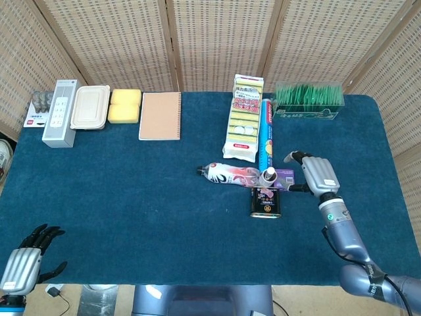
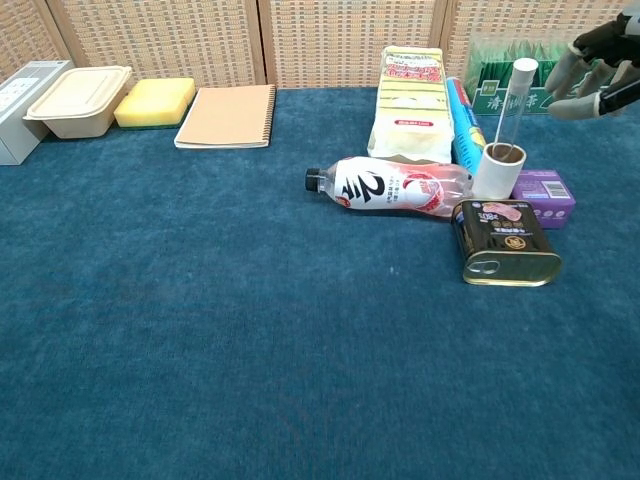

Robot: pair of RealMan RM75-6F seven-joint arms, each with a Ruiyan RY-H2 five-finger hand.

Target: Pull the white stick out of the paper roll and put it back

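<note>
A blue cloth table (image 1: 131,197) is backed by woven screens. The white stick (image 2: 509,103) is seen standing in the upright paper roll (image 2: 497,171), which is hemmed in by a bottle (image 2: 390,186) marked "2", a dark tin (image 2: 507,243) and a purple box (image 2: 548,187). To the roll's right the right hand (image 1: 316,172) is held spread and empty; far left, the left hand (image 1: 26,263) is likewise spread.

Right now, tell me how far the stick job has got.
Done, by the look of it: the stick stands in the roll, upright beside the can. In hand: nothing; the right hand is open, off to the stick's side, and the left hand is open at the table edge. Whether a pull has happened cannot be told.
</note>
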